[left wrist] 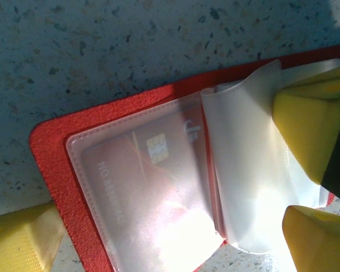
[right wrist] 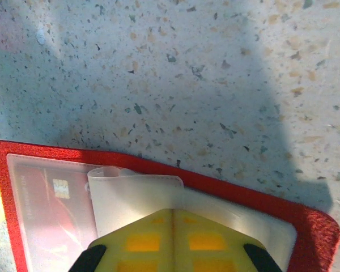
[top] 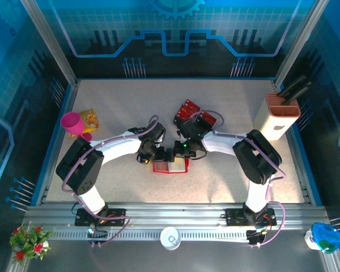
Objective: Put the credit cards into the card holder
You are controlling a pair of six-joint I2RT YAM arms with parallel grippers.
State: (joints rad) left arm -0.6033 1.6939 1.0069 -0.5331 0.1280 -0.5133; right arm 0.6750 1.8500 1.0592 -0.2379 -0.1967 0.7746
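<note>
My right fingers (right wrist: 141, 241) pinch a clear sleeve (right wrist: 136, 192) of the card holder (right wrist: 226, 190), my left fingers (left wrist: 17, 241) straddle it wide, and the credit cards (top: 191, 109) lie beyond.

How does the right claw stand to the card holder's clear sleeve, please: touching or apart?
Touching: in the right wrist view the lifted clear sleeve meets the shut right claw.

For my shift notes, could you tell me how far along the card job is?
Done: one card sits sleeved in the card holder. In hand: right fingers pinch a clear sleeve up; left fingers open over the holder. Remaining: spare credit cards lie beyond the right arm.
</note>
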